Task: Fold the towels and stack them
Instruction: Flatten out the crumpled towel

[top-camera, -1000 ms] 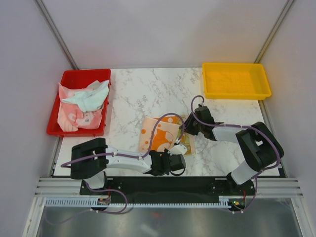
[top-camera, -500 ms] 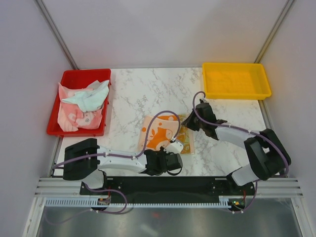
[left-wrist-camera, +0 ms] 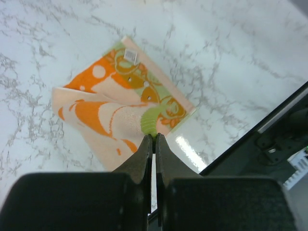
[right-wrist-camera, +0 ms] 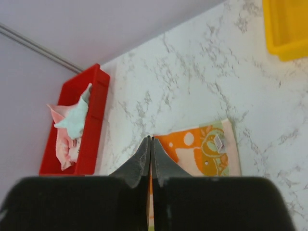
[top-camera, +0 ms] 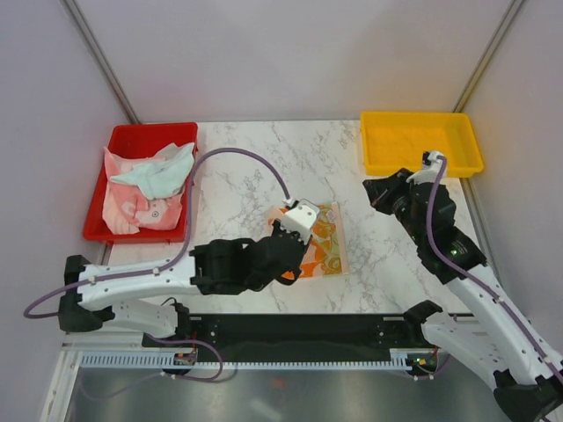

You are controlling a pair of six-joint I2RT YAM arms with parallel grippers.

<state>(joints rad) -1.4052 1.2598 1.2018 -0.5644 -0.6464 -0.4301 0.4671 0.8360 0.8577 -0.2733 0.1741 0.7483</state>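
Note:
An orange, peach and green printed towel (top-camera: 324, 251) lies on the marble table near the front middle, its white tag on the right side. It also shows in the left wrist view (left-wrist-camera: 110, 110) and the right wrist view (right-wrist-camera: 202, 154). My left gripper (top-camera: 295, 255) (left-wrist-camera: 154, 137) is above it, shut on a green corner of the towel, which is lifted and partly folded over. My right gripper (top-camera: 374, 192) (right-wrist-camera: 150, 139) is shut and empty, raised high to the right of the towel. More towels, mint (top-camera: 158, 176) and pink (top-camera: 132, 211), lie crumpled in the red tray.
The red tray (top-camera: 149, 129) stands at the far left and shows in the right wrist view (right-wrist-camera: 94, 96). A yellow tray (top-camera: 420, 145) stands at the far right, just behind my right gripper. Grey walls close in three sides. A black rail runs along the near edge.
My left arm has swung up and forward, lifting the towel's near edge off the table. My right arm has risen from the towel's right edge and pulled back toward the yellow tray.

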